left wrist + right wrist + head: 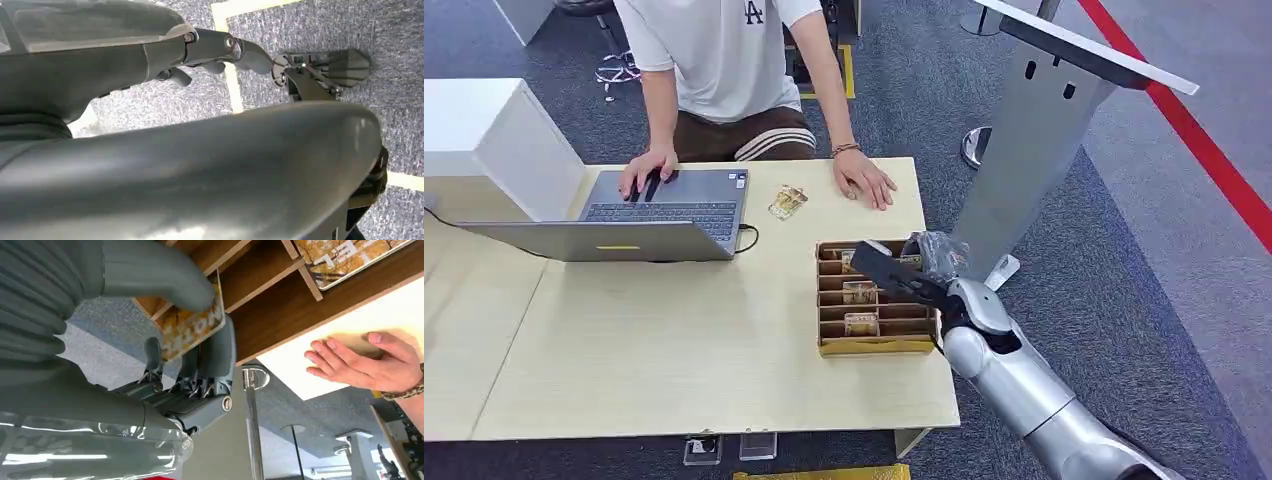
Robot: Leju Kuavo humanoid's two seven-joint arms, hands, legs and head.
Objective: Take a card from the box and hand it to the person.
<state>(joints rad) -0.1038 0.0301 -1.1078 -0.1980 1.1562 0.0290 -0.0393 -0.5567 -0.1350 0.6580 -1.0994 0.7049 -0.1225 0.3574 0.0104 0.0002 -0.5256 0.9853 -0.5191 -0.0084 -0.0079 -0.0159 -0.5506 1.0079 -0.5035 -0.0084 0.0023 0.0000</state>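
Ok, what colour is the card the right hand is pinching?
Yellow-orange with pale lettering; the card shows best in the right wrist view.

Left hand (240, 52) near the camera, grey cover and thick thumb (200, 170) across the foreground, fingers reaching out over grey carpet (350, 25), pale yellow floor tape (227, 75) crossing beneath, grip unclear

An open laptop (639, 215) sits on the table (674, 350) beside a white cabinet (494, 140).
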